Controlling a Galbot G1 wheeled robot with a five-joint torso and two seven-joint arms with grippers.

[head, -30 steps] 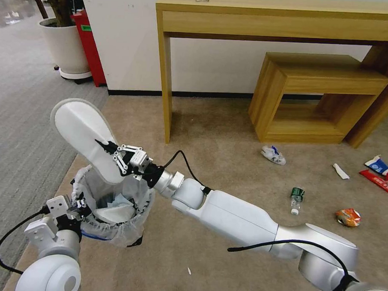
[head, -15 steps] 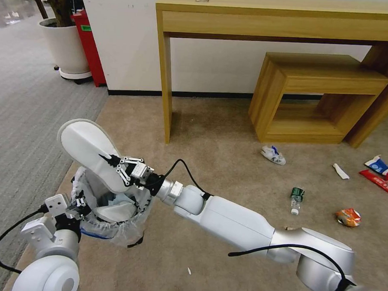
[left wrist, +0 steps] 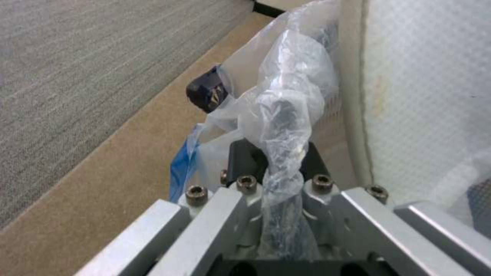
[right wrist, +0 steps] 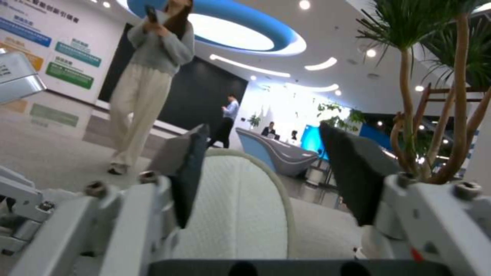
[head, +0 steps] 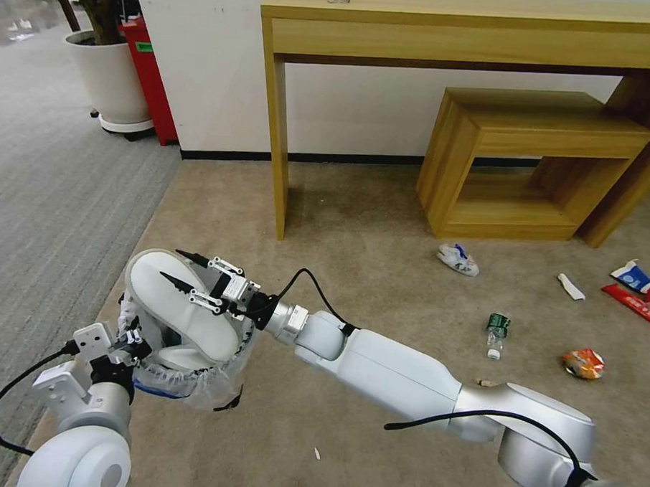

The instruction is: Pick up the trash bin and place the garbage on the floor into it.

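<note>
A slipper lies in the trash bin at the left. The bottle and wrappers lie well right, before the bench.

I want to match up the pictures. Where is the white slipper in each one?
Head view: the white slipper lies across the trash bin.
Left wrist view: it runs beside the bin's bag.
Right wrist view: it sits between the open fingers of the right gripper.
Shared landmark: the slipper's pale edge trim.

white slipper between the spread fingers of the right tool, palm stems beside
</note>
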